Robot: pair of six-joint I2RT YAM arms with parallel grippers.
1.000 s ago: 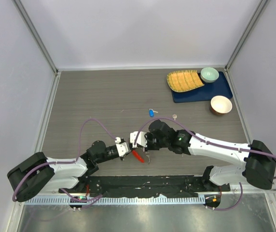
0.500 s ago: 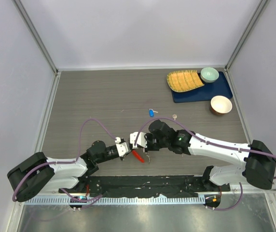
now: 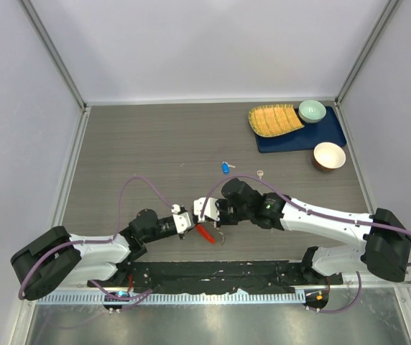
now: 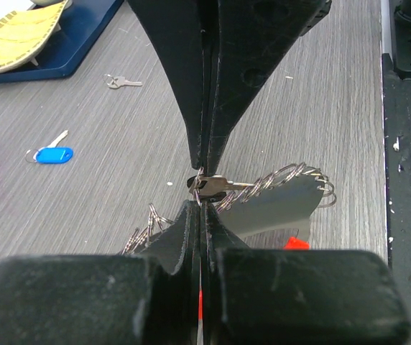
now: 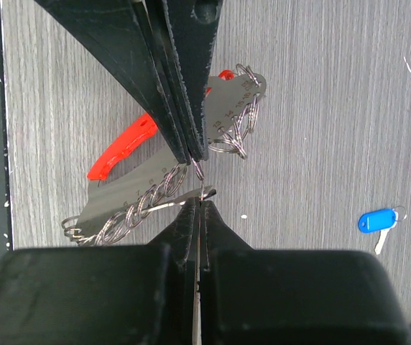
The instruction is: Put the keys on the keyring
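Left claw (image 4: 198,210) and right claw (image 5: 200,205), both pressed together, meet tip to tip just above the desk (image 4: 119,208), silver key (image 4: 214,185) and keyring (image 4: 292,176) at their tips, which pinches which unclear; blue key (image 4: 53,154) and plain key (image 4: 123,83) lie well beyond the keyring.

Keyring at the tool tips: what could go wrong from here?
The left tool and right tool pinch shut, tip to tip, at the keyring and a small silver key. The key may slip free. The tips could collide, or pulling apart could bend the thin wire.
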